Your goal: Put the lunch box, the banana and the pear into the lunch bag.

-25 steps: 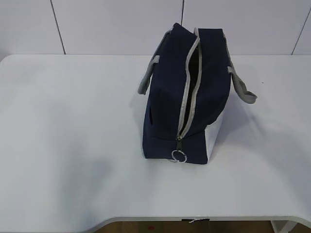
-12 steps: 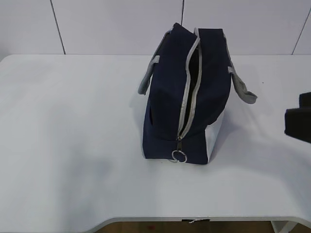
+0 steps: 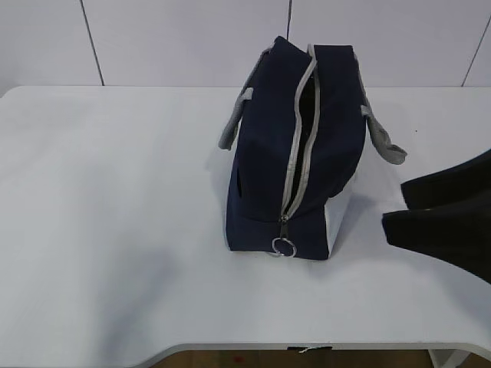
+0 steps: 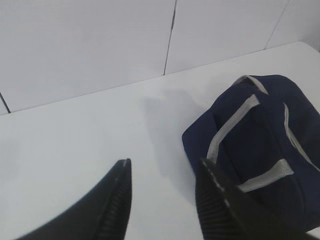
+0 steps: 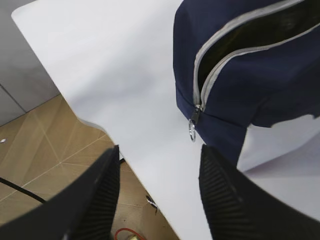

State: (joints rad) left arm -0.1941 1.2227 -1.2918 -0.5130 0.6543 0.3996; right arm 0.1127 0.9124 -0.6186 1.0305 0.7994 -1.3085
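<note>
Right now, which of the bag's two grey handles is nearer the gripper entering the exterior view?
The handle on the bag's right side; the other handle hangs on the far, left side from the right gripper.

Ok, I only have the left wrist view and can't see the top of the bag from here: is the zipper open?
Observer: Yes. In the exterior view the zipper of the lunch bag stands open along the top, with a dark gap between its grey edges.
Operator: Where is the pull?
Observer: The ring pull hangs at the bag's near end, low on the end panel.
Operator: And the other arm?
Observer: The right fingers are at the right edge of the exterior view, apart from the bag, spread with nothing between them.
</note>
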